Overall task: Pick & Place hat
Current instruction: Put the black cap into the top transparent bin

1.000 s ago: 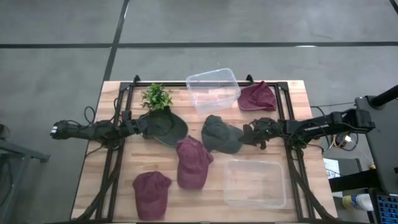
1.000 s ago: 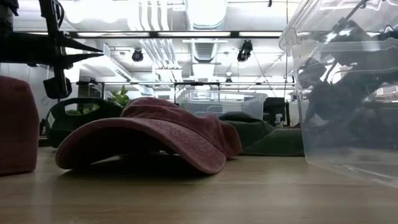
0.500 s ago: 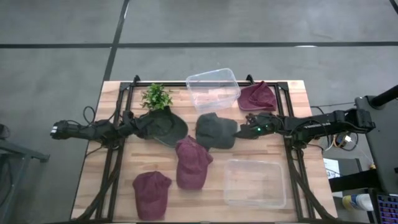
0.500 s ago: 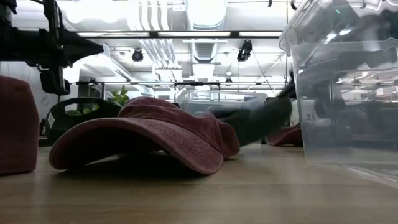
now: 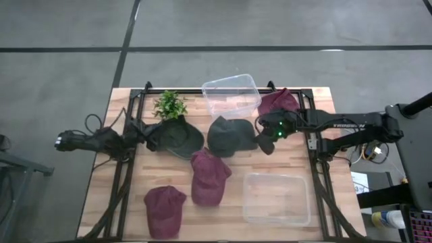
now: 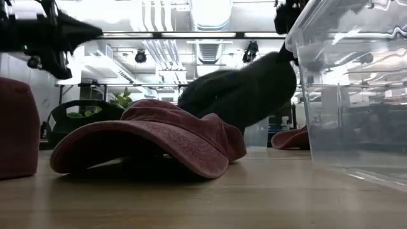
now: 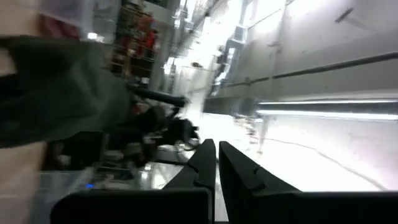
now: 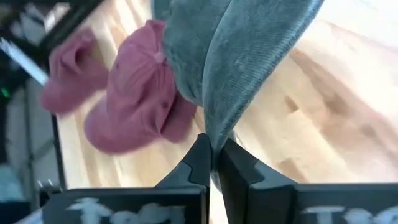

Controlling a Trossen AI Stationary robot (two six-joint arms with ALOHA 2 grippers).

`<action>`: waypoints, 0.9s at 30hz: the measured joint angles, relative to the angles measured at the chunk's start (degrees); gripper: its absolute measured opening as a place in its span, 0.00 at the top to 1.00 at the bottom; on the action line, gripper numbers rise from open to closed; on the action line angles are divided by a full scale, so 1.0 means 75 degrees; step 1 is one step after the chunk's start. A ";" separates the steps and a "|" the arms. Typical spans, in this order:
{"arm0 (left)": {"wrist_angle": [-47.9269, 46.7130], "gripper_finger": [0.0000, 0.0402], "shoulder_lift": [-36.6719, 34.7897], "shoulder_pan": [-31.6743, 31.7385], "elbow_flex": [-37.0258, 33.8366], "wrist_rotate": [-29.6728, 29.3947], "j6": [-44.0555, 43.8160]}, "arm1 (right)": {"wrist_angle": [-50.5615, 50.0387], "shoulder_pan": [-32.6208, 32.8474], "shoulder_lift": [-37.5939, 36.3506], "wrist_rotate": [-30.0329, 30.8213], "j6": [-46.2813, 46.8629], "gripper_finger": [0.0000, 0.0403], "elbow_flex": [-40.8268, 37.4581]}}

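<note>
One green hat hangs clear of the table from the right gripper, pinched by its brim; a second ago it lay flat. Pick accomplished, placement outstanding. Left gripper is closed, empty, high above another green hat.

This is a robotics lab or industrial workshop hall. The wooden table stands on a bare grey concrete floor marked with dark seams. Overhead hang exposed silver ducts, pipes and strip lights, and shelving and equipment fill the room behind.
</note>
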 joint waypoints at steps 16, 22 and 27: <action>-0.0033 0.97 0.1521 0.0000 0.1981 -0.0289 -0.0213 | -0.3990 0.1259 0.1866 0.1886 -0.3881 0.97 0.4888; -0.0067 0.97 0.2420 0.0000 0.2546 -0.0213 -0.0685 | -0.4989 0.2104 0.2818 0.5906 -0.4962 0.97 0.6608; -0.0071 0.97 0.3285 0.0000 0.2961 -0.0096 -0.1386 | -0.5453 0.2254 0.3673 0.7906 -0.6512 0.97 0.7507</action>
